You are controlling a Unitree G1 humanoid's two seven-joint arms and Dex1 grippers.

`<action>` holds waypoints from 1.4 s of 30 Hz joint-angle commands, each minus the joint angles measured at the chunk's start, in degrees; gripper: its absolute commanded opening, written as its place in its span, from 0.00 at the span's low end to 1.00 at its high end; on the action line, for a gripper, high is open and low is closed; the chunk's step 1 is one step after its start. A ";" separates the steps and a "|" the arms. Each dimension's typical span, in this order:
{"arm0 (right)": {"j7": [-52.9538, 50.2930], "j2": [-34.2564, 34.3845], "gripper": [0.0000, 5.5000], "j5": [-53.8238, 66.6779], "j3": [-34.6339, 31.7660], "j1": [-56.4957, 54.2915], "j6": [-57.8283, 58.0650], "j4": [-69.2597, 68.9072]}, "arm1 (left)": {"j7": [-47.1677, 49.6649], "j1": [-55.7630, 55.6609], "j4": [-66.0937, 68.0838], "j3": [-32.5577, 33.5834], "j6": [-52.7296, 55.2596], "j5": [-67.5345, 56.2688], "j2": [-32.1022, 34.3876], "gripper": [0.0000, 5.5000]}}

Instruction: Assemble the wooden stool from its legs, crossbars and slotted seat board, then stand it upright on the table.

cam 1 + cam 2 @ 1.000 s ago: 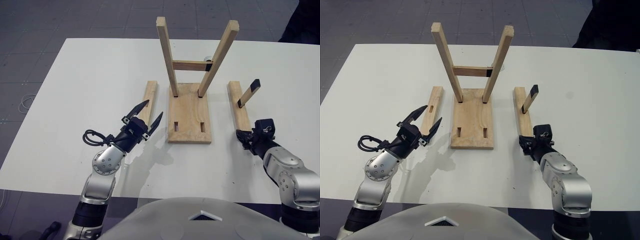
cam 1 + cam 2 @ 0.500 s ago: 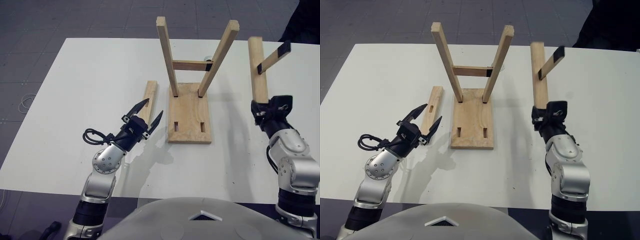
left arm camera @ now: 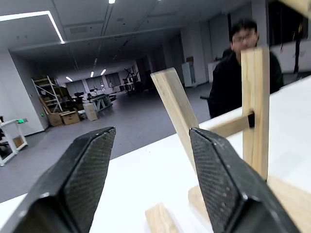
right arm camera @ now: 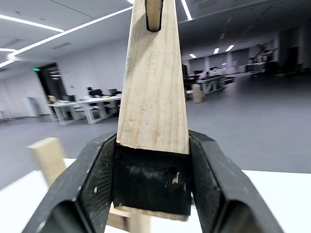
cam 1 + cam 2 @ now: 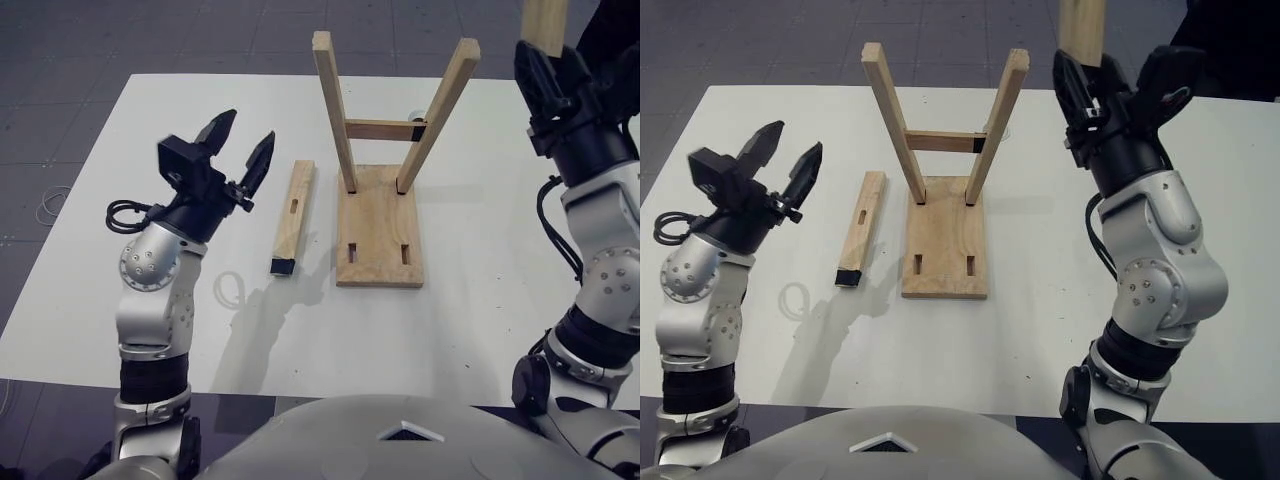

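Right claw (image 5: 1116, 72) raised, clenched on pale wooden leg (image 4: 154, 87). Left claw (image 5: 247, 130) released above white desk (image 5: 470, 250), near 1 loose slotted wooden leg (image 5: 290, 215).

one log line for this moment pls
left pincer: open, above table | right pincer: shut on leg, held high | seat board: flat, two legs and crossbar fitted | loose leg: lying left of board

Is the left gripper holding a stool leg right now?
No, the left gripper is open and empty, and the loose leg lies flat on the table.

open-plan office: desks (image 4: 80, 104), shelving (image 3: 46, 94)
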 commanded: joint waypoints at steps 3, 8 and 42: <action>2.51 -2.86 0.37 17.81 -3.64 -3.74 5.72 -1.28 | -1.06 -2.96 -5.63 6.08 16.20 -23.52 3.07 0.52; 7.67 -6.04 0.37 30.21 -0.41 -2.28 9.29 -0.64 | 4.79 -6.27 -7.99 7.74 26.72 -45.36 4.10 0.52; 29.39 -9.99 0.37 41.84 13.77 -2.64 11.93 10.33 | 14.72 -16.47 -4.13 -0.11 30.56 -77.47 0.74 0.96</action>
